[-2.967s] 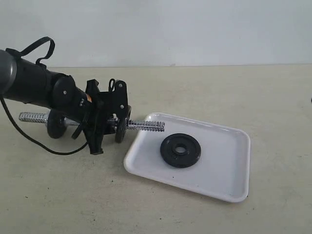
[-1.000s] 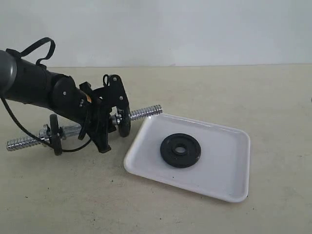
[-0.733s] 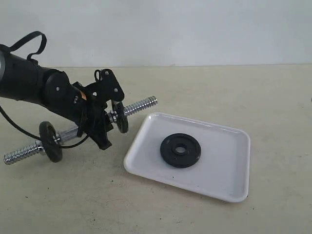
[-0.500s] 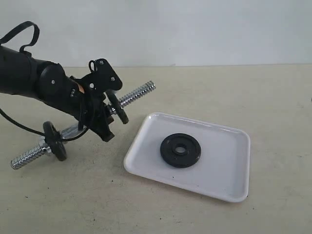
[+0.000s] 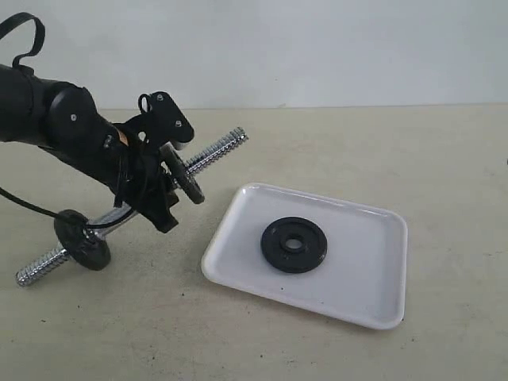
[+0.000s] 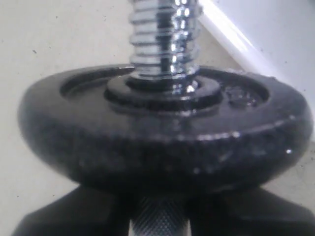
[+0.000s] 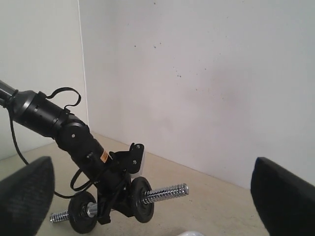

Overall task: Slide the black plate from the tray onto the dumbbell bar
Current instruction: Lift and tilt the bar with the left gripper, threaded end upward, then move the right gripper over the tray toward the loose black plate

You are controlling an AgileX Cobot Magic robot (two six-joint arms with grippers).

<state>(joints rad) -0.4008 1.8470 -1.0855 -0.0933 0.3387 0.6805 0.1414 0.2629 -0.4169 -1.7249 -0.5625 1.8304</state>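
The left gripper (image 5: 159, 190) is clamped narrowly on the knurled middle of the dumbbell bar (image 5: 214, 149), one finger above the rod and one below it. In the left wrist view the knurled shaft runs out between the two dark fingers (image 6: 49, 223). Just beyond the fingers on that side sits a black disc (image 5: 185, 176), threaded on the bar and touching the fingertips. Past it the threaded end (image 6: 165, 34) sticks out bare and points upward and away from the gripper. On the gripper's other side the bar slopes down to a second black disc (image 5: 83, 239), low by the table (image 5: 119, 333), with the other threaded end past it. Whether that end touches the table cannot be told. Off to the raised end's side of the gripper, and lower, the tray (image 5: 226, 238) lies flat on the table, apart from the bar. The black plate (image 5: 294, 244) rests flat near the tray's middle, well apart from the gripper. The right gripper (image 7: 155, 196) hangs far off, its pads (image 7: 24, 199) spread wide with nothing between them.
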